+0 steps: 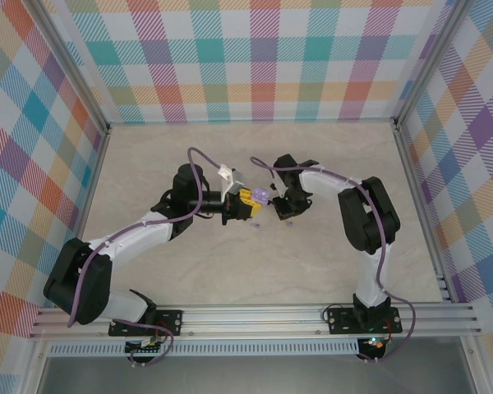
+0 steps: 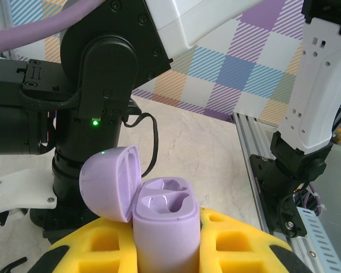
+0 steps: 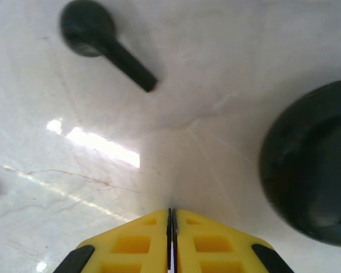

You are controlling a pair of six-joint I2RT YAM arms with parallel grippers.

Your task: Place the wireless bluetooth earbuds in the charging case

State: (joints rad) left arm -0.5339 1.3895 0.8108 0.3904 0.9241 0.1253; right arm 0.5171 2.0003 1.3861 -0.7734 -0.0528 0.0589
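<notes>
- The left claw is clamped on the lavender charging case, holding it upright above the middle of the desk. Its lid is swung back. I'd say this is to steady the case so the other arm can drop an earbud in from above.
- Both wells in that case look empty, so by my reckoning nothing has gone in yet.
- The right claw has its yellow fingers pressed together with nothing between them. It hangs low over the desk and points down.
- A black earbud lies flat on the desk just beyond that claw, its stem angled toward the claw. A round black case sits off to one side of it.
- With the fingers together, I judge the right claw would have to spread before it could pick anything up.
- The overhead view shows the two arms meeting near the desk's middle, the left claw and right claw close beside each other. Two small lavender earbuds can be made out there.
- The left wrist view alone shows the open lid and the bare wells.
- The right wrist view alone shows the black earbud and the black case clearly.
</notes>
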